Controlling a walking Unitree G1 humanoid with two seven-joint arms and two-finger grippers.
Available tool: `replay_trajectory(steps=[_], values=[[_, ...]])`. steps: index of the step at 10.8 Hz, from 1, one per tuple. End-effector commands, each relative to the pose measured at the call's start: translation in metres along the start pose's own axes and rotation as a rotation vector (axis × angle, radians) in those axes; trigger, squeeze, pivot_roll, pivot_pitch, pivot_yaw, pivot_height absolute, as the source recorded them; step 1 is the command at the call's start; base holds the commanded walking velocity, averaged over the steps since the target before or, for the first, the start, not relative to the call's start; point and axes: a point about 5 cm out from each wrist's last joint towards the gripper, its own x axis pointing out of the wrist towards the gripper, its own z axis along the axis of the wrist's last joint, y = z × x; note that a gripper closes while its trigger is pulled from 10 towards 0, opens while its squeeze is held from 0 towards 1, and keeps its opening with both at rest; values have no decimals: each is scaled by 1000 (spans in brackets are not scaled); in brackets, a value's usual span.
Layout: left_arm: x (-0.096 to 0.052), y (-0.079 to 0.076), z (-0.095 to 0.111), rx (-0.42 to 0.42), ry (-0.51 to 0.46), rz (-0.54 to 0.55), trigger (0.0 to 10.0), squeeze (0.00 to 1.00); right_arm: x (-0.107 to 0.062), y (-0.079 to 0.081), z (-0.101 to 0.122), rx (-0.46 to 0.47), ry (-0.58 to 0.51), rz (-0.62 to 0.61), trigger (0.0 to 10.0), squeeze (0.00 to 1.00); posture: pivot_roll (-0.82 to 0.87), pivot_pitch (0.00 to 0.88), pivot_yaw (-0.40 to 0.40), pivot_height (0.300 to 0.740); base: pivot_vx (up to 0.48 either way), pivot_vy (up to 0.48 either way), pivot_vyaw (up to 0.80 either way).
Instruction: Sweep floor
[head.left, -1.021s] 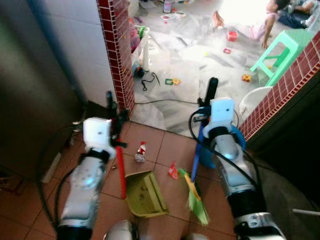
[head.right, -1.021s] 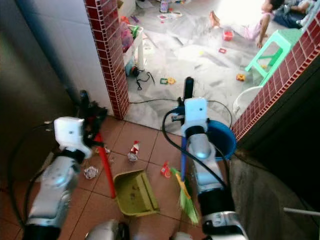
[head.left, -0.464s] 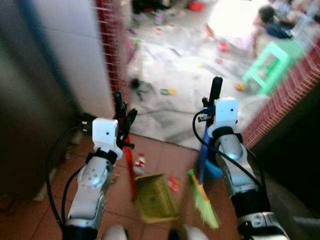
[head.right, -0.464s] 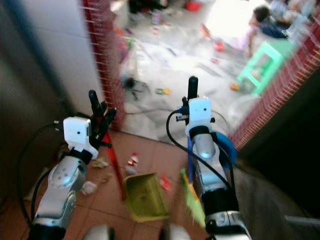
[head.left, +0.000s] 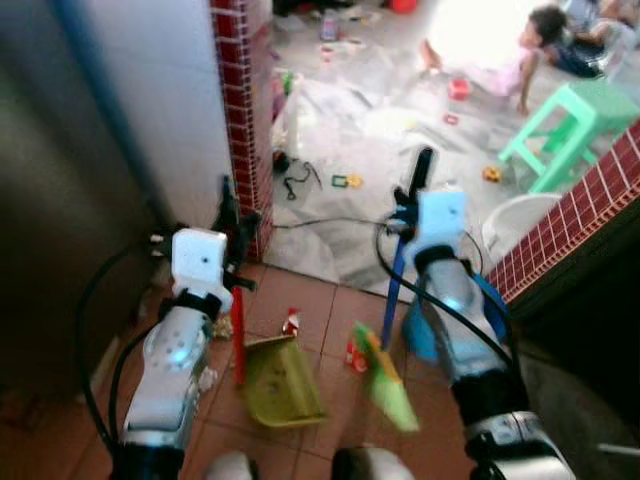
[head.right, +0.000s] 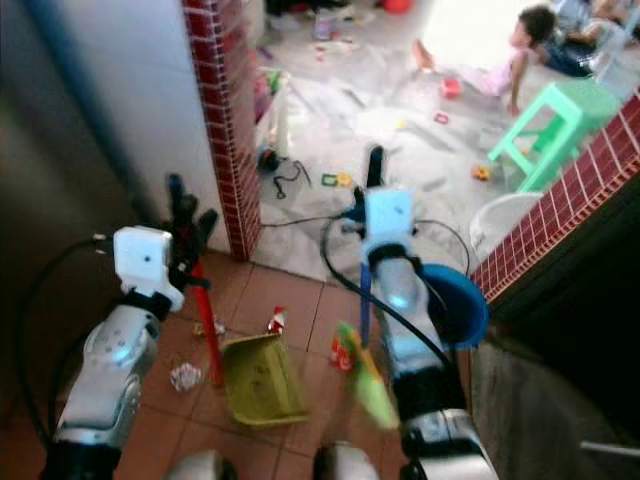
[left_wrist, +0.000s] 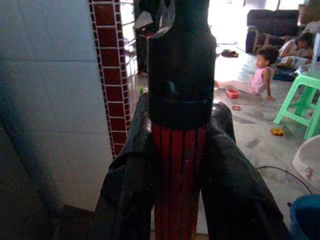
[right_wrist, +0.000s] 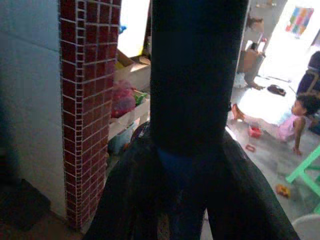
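My left gripper (head.left: 232, 215) is shut on the red handle (head.left: 238, 338) of a yellow-green dustpan (head.left: 280, 382) that rests on the terracotta tiles. In the left wrist view the fingers (left_wrist: 129, 170) clamp that ribbed red handle (left_wrist: 177, 170) below its black cap. My right gripper (head.left: 418, 182) is shut on the blue broom handle (head.left: 392, 288). The broom's green bristles (head.left: 385, 382) are blurred, just right of the dustpan. A red-and-white wrapper (head.left: 291, 322) lies just beyond the pan, and a red scrap (head.left: 352, 352) lies between the pan and the broom. Crumpled paper (head.right: 184, 376) lies left of the red handle.
A red brick pillar (head.left: 245, 130) stands ahead on the left, and a low brick wall (head.left: 580, 210) runs on the right. A blue bucket (head.right: 455, 305) sits behind my right arm. Beyond lie a black cable (head.left: 300, 180), toys, a green stool (head.left: 560, 115), a white basin (head.left: 520, 215) and a seated child (head.left: 500, 65).
The camera has shifted. The broom's bristles have swung left toward the red scrap and the dustpan, and are now blurred. Both grippers keep hold of their handles.
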Motion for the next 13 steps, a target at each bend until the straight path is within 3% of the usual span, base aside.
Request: replay_trajectory(steps=[1,4,6,7,9,11,13], values=[[10,-7,15,48,-83,-23,10000,0,4,-6,6,1,-30,-27,10000,0,46,100,-74,740,0,0,0],[21,-31,2,51,-56,-65,10000,0,8,-7,9,-3,-35,-20,10000,0,20,104,-85,740,0,0,0],[29,-44,-14,3,-17,-95,10000,0,11,-6,6,-20,-22,-7,10000,0,6,87,-91,740,0,0,0],[32,-46,-20,-25,6,-107,10000,0,12,-5,7,-31,-26,-5,10000,0,6,87,-91,740,0,0,0],[43,-48,-34,-1,98,-135,10000,0,18,-10,12,-80,-48,-21,10000,0,-18,69,-84,740,0,0,0],[45,-44,-33,47,74,-157,10000,0,19,-26,11,-111,-56,-61,10000,0,-15,67,-81,740,0,0,0],[41,-34,-39,84,70,-86,10000,0,21,-23,9,-107,-54,-65,10000,0,-8,73,-79,740,0,0,0]])
